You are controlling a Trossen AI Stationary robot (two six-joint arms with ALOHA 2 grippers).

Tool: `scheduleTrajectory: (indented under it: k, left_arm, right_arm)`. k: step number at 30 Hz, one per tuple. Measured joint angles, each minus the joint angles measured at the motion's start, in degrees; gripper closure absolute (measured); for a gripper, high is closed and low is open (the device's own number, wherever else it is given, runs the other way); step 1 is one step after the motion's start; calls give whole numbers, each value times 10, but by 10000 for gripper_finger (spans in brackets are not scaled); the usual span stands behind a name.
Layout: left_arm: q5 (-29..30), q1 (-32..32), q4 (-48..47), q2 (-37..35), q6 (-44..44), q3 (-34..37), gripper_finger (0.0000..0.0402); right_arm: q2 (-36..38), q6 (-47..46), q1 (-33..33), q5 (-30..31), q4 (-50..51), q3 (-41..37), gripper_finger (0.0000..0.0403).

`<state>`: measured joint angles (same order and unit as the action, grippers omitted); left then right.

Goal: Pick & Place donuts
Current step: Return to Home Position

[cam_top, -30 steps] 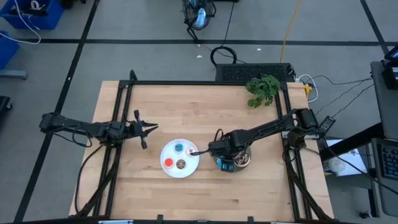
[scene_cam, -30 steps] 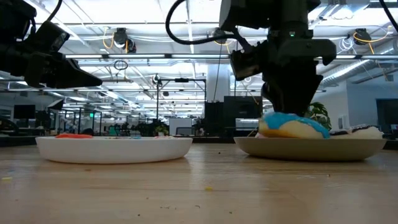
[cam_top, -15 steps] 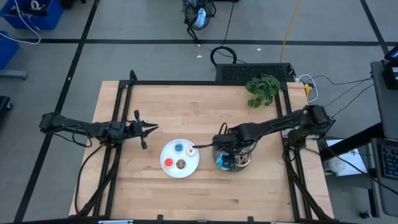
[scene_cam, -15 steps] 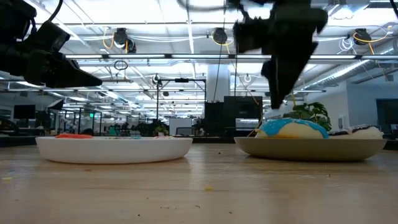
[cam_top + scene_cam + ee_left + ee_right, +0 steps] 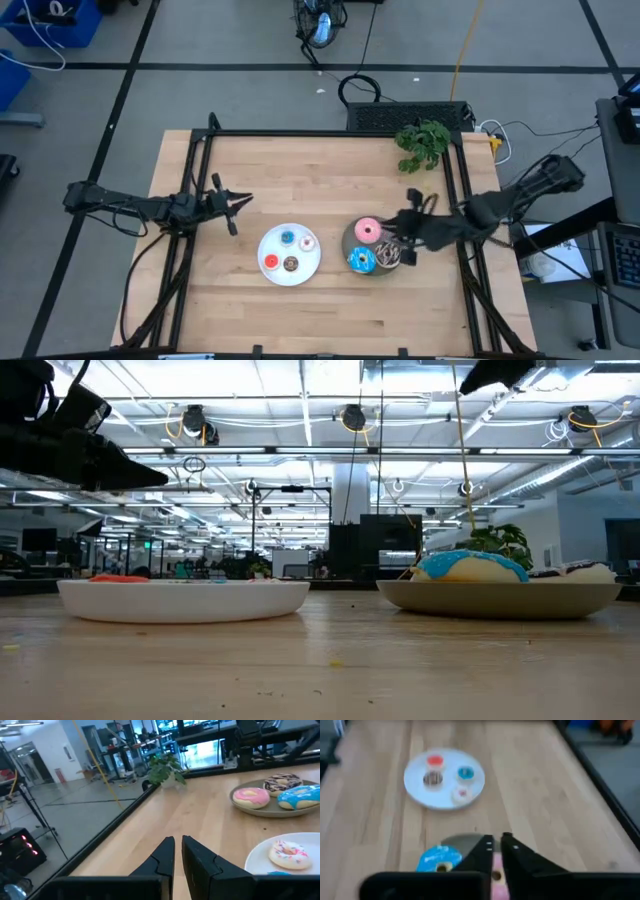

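Three large donuts (image 5: 368, 231) on grey plate (image 5: 349, 240).

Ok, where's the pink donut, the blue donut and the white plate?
large pink donut (image 5: 242, 796), left wrist view, its icing.
blue-iced donut (image 5: 470, 566), low view, its icing.
white plate (image 5: 180, 599), low view, its outer wall.

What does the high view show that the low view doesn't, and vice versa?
Only high: the pink donut on the grey plate. Only low: the plates' side profiles, the room behind. Both: the blue-iced donut and chocolate donut on the grey plate, the white plate, the waiting left gripper, the right gripper's tip.
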<state>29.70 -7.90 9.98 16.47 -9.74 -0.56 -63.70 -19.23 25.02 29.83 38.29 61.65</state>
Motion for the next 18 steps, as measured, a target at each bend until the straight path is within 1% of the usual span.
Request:
scheduleTrajectory:
  k: [1, 2, 5, 7, 10, 12, 14, 18]
  left_arm:
    - [5, 0, 1, 0, -1, 0, 360]
    - [15, 0, 5, 0, -4, 0, 360]
    - [57, 0, 21, 0, -6, 0, 360]
    - [58, 0, 23, 0, -6, 0, 360]
    - [2, 0, 20, 0, -18, 0, 363]
    - [-33, 0, 20, 0, -24, 0, 376]
    - [-44, -1, 29, -1, -26, 0, 394]
    - [-53, -11, 36, 0, -35, 0, 395]
  right_arm:
    - [26, 1, 10, 13, -29, -32, 381]
    - [51, 12, 20, 20, -66, -64, 391]
    - [121, 51, 44, 17, -189, -162, 391]
    - [165, 75, 51, 16, -243, -217, 396]
    - [236, 117, 55, 37, -286, -290, 401]
    - [286, 128, 49, 56, -311, -338, 402]
    - [340, 140, 39, 63, -339, -384, 402]
    - [443, 167, 31, 52, -412, -458, 402]
